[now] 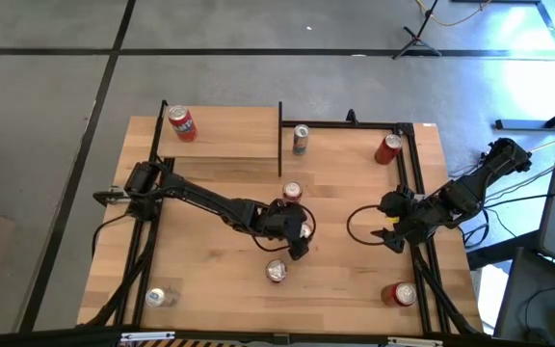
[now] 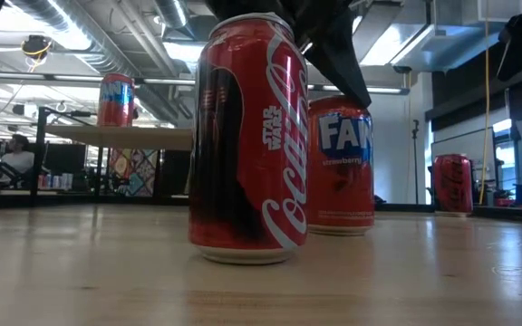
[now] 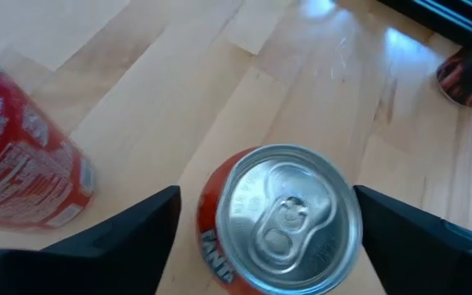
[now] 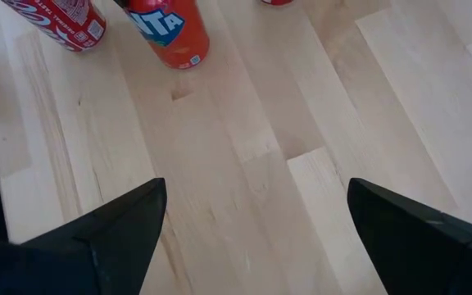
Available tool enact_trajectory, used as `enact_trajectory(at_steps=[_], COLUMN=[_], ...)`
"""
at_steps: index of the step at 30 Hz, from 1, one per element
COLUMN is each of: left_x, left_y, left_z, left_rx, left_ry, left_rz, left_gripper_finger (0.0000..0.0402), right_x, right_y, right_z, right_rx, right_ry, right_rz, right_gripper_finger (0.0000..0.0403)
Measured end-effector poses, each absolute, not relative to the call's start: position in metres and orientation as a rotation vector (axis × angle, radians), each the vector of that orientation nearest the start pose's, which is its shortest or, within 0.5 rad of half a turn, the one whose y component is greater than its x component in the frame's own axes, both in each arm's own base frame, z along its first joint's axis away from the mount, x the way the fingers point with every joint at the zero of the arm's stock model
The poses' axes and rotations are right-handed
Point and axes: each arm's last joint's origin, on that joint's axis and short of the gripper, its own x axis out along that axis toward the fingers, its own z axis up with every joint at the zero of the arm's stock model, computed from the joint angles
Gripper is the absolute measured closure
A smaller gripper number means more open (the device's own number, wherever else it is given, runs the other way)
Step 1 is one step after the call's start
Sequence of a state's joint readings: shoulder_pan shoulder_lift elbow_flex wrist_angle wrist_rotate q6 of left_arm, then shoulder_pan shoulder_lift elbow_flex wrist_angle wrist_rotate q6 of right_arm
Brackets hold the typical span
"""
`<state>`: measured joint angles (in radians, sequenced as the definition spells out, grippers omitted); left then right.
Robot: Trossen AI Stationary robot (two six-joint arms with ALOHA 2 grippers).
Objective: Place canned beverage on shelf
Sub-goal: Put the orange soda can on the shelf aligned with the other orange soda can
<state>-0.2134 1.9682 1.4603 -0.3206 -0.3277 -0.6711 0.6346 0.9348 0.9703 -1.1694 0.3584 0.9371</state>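
Left gripper hovers mid-surface, fingers wide astride the Fanta can, positioned to grasp; right gripper waits open.

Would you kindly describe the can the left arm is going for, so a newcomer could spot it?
Start at the wooden table and follow the left arm to its open end effector near the middle. The Fanta can stands upright between its fingers, the only can bracketed by an end effector.

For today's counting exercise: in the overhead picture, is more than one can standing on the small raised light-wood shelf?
No: only one red can stands on the light-wood shelf; the other cans are on the tabletop.
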Motion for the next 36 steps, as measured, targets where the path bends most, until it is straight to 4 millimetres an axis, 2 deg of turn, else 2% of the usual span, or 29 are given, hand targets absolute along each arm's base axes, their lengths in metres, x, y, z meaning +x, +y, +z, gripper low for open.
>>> enact_trajectory(at_steps=[6, 18, 23, 29, 32, 36], left_x=[0.424, 0.425, 0.426, 0.425, 0.422, 0.41], left_y=[-0.084, -0.083, -0.083, -0.085, -0.086, -0.088], left_z=[0.202, 0.203, 0.196, 0.199, 0.207, 0.235], left_rx=[-0.436, -0.382, -0.375, -0.378, -0.394, -0.389], left_ry=[0.725, 0.691, 0.712, 0.718, 0.731, 0.741], left_rz=[0.383, 0.427, 0.435, 0.409, 0.36, 0.334], left_gripper_finger=[0.0017, 0.0017, 0.0052, 0.0136, 0.0137, 0.0137], right_x=[0.124, 0.125, 0.125, 0.126, 0.126, 0.126], right_y=[0.078, 0.079, 0.079, 0.079, 0.079, 0.079], right_z=[0.299, 0.3, 0.3, 0.3, 0.3, 0.3], right_rx=[0.313, 0.314, 0.313, 0.315, 0.315, 0.317], right_ry=[0.992, 0.96, 0.961, 0.958, 0.958, 0.959], right_rz=[-0.23, -0.237, -0.237, -0.236, -0.235, -0.234], right_gripper_finger=[0.0036, 0.0036, 0.0036, 0.0036, 0.0036, 0.0036])
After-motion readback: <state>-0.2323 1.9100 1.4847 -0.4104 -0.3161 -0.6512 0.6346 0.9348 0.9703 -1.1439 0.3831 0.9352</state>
